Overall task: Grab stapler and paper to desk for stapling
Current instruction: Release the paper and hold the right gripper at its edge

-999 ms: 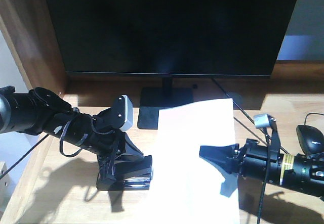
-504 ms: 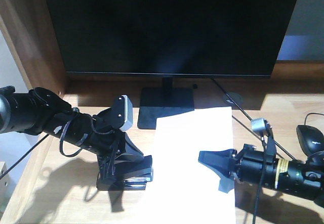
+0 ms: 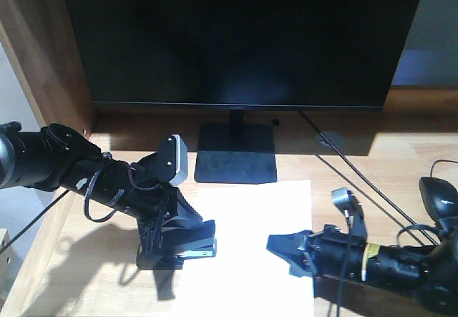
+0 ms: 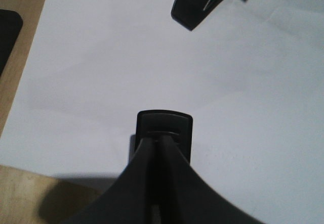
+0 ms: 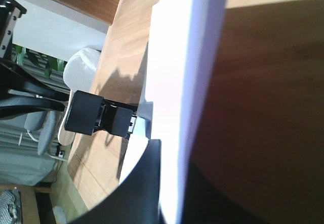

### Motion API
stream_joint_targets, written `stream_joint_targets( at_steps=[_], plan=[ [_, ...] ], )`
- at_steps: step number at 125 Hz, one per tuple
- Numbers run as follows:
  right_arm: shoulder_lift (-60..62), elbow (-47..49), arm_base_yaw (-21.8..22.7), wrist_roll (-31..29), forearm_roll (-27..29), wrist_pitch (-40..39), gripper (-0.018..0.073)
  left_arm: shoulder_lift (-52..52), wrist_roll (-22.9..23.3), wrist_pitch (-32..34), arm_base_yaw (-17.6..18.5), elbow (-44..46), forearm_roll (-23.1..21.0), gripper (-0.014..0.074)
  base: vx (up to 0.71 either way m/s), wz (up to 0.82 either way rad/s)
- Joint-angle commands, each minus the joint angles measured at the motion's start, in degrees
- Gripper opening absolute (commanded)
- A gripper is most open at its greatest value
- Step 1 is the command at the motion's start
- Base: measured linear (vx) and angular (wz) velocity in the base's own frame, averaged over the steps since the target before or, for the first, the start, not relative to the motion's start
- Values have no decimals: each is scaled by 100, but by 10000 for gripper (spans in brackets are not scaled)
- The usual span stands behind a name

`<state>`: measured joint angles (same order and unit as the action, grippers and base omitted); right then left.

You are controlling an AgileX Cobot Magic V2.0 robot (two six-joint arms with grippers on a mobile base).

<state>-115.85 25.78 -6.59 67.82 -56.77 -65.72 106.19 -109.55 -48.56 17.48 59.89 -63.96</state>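
- Fingers of the left gripper (image 3: pixel 187 242) are pressed in on the stapler (image 3: pixel 192 249), which sits at the paper's left edge; in the left wrist view the stapler's nose (image 4: pixel 165 133) reaches over the white sheet.
- Right gripper (image 3: pixel 290 254) fingers pinch the paper (image 3: pixel 247 224): the right wrist view shows the sheet edge-on, running between a dark finger (image 5: pixel 144 183) on its left and one on its right (the right one is only a dark blur, so how firm the pinch is I cannot tell).
- Paper lies mostly flat on the desk (image 3: pixel 93 274), in front of the monitor stand (image 3: pixel 236 163), its right part carried by the right gripper.
- Mouse (image 3: pixel 438 195) and a cable (image 3: pixel 358 177) sit to the right, clear of the sheet.

Risks, as I judge them:
- Sheet slips from the right pinch, if the grip is thin and near the edge; it then skews under the stapler mouth.
- Paper buckles or creases if the right arm pushes it toward the stapler while the left holds firm.
- Stapler tips or skids if the left fingers squeeze off-centre (the grip looks to be from the sides, near the rear, but I cannot confirm).
- Staple lands too far in or misses the corner if the edge is not seated in the throat.
- Right arm may snag the cable on any wide move.
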Motion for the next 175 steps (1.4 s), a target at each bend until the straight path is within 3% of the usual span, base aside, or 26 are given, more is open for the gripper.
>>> stream_joint_targets(
  at_steps=[1, 36, 175],
  plan=[
    [133, 63, -159, -67, 527, -1131, -3, -239, -4, -142, 22, 142, -304, -6, 0, 0],
    [-174, 63, -211, -81, 735, -1137, -3, -239, -4, -142, 22, 142, -308, -6, 0, 0],
    [-229, 63, -211, -67, 675, -1137, -3, -239, -4, -142, 22, 142, -308, -6, 0, 0]
  ],
)
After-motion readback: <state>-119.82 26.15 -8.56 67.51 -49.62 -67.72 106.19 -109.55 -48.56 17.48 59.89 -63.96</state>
